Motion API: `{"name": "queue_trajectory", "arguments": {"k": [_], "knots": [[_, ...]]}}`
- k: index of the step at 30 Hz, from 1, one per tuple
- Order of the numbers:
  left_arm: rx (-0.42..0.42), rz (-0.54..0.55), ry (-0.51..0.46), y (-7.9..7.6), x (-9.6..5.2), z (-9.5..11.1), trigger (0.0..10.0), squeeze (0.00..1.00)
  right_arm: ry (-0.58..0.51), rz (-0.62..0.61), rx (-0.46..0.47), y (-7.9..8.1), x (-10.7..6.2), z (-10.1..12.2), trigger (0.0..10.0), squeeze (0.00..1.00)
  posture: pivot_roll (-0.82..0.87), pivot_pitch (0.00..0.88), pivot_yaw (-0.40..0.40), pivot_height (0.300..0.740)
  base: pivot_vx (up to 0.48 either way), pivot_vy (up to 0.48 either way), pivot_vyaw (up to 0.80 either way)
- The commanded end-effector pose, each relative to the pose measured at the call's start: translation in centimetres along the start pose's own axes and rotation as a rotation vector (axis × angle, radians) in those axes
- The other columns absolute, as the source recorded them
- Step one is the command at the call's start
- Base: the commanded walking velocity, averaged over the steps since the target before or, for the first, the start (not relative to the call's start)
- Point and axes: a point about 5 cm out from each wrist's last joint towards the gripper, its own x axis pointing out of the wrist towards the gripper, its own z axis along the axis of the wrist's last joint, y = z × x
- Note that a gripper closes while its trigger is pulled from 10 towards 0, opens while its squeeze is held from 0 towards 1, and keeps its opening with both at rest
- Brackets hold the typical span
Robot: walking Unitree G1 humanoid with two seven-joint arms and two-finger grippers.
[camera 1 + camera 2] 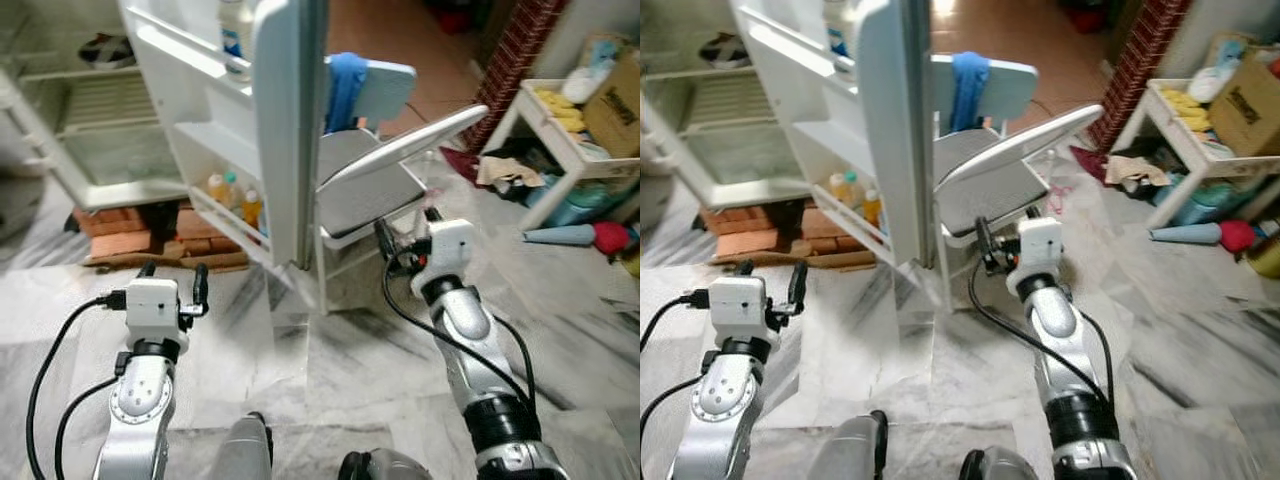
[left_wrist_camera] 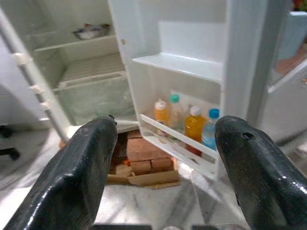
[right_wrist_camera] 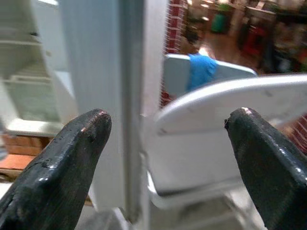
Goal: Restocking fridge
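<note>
White fridge door [image 1: 290, 130] stands wide, bottles [image 2: 194, 129] racked low; left claw [image 1: 172, 283] and right claw [image 3: 163, 158] both gape before it.

door shelf [image 2: 180, 153] | four bottles [image 2: 194, 129] upright | marble floor [image 1: 300, 350]

Glossy white plastic fridge door [image 1: 290, 130]

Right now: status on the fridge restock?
Left gripper and right gripper open, empty. Fridge door open, bottles on bottom shelf. White chair behind door.
</note>
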Motion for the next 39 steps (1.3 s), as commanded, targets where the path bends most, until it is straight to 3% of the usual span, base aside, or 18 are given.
{"name": "queue_trajectory", "arguments": {"k": [1,24,32,37,39], "knots": [[-0.001,-0.008,0.003,0.1,0.1,-0.2,10.0,0.00,-0.003,-0.003,-0.012,-0.2,0.2,0.1,10.0,0.00,0.12,0.088,-0.041,0.740,0.480,0.000,0.56],[0.000,0.012,0.018,0.0,0.3,-0.5,10.0,0.00,-0.013,0.036,-0.043,0.6,0.4,0.2,10.0,0.00,0.12,0.101,-0.034,0.740,0.460,0.000,0.12],[-0.001,0.016,0.030,0.0,0.3,-0.7,10.0,0.00,-0.013,0.033,-0.038,0.6,0.4,0.2,10.0,0.00,0.13,0.101,-0.032,0.740,0.110,0.000,0.76],[0.001,0.016,0.040,0.1,0.4,-0.8,10.0,0.00,-0.012,0.038,-0.033,0.8,0.7,0.2,10.0,0.00,0.13,0.101,-0.031,0.740,0.000,0.000,-0.02],[0.016,0.021,0.103,0.4,0.1,-1.7,10.0,0.00,-0.004,0.060,-0.035,0.8,0.9,0.2,10.0,0.00,0.13,0.102,-0.031,0.740,0.000,0.000,0.00]]}}
